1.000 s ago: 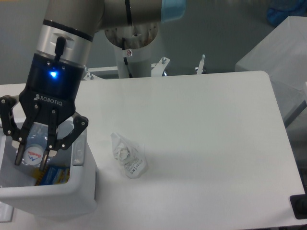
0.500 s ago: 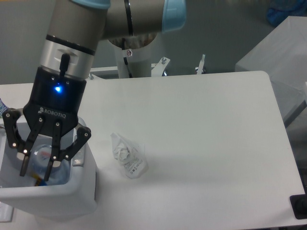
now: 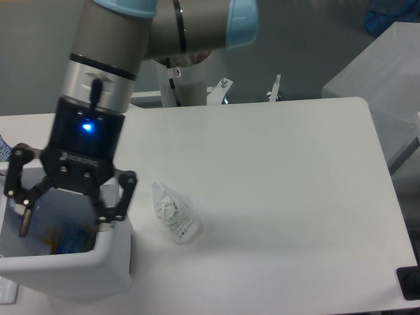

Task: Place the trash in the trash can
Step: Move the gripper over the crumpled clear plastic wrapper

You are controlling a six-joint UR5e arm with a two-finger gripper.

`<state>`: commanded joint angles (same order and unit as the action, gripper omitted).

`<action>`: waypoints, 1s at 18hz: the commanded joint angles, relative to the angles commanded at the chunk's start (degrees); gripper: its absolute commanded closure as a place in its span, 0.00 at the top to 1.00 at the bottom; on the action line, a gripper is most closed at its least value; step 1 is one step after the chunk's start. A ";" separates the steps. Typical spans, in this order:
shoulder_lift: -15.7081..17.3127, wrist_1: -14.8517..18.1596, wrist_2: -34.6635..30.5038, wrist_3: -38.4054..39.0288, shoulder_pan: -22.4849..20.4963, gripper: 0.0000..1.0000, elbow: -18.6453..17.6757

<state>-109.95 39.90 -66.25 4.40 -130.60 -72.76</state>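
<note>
Over bin [image 3: 65, 269], spread end effector [image 3: 63, 222]

White table [image 3: 282, 164], grey floor behind, pale grey block [image 3: 387, 72] at right, blue object [image 3: 392, 14] top right

The white table [image 3: 282, 170] carried a white trash can [image 3: 72, 272] at its near left corner, and a crumpled wrapper [image 3: 174, 211] lay just right of it.

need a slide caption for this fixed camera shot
Open gripper over the white bin, bottle inside, crumpled wrapper on the table.
</note>
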 joint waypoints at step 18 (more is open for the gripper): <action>3.08 0.35 -21.38 -21.62 -4.94 0.99 -33.59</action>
<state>-106.87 40.25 -87.63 -17.23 -135.53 -106.35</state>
